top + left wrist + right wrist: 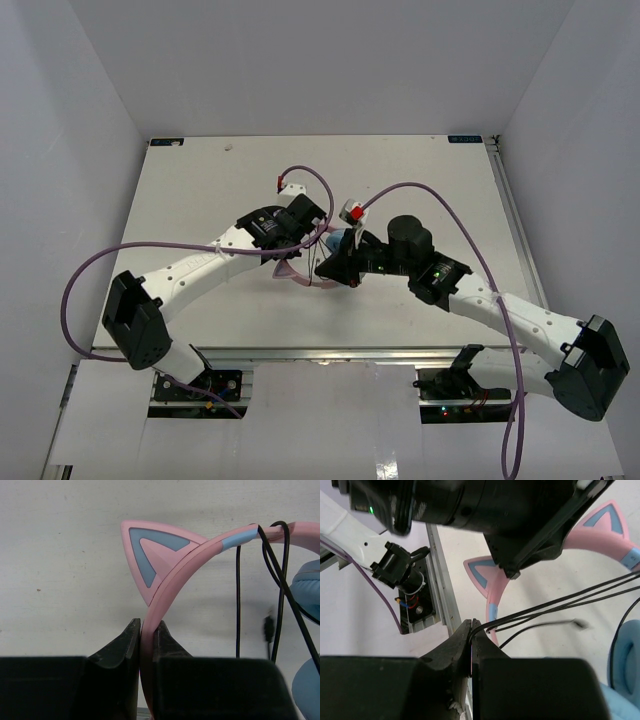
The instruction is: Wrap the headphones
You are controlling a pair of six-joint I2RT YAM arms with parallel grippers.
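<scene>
Two arms meet near the middle of the white counter (pixel 200 180), a little closer to its near edge than its far one. Between them sit the over-ear headphones (pixel 292 272), with a pink plastic band, cat ears and light blue round cups.

The left gripper (pixel 147 630) is clamped narrow on the pink headband (pixel 172 572), with one black finger pressed against each side of the band. The headband rises out of the jaws and curves to the right. A pink triangular cat ear with a blue inset (pixel 150 555) stands on the headband just above the grip. A light blue padded ear cup (pixel 310 587) shows at the right edge of that view.

The right gripper (pixel 471 629) is nearly closed and pinches the thin black audio cord (pixel 560 602) at its fingertips. From there two strands run up and to the right, across the headband. In the left wrist view the cord is looped over the top of the headband and hangs down in several strands. Its small black plug (pixel 269 627) dangles free beside them.

Thick purple cables (pixel 75 285) arc from both arms above the counter. In the right wrist view an aluminium rail (pixel 442 580) runs along the counter's near edge.
</scene>
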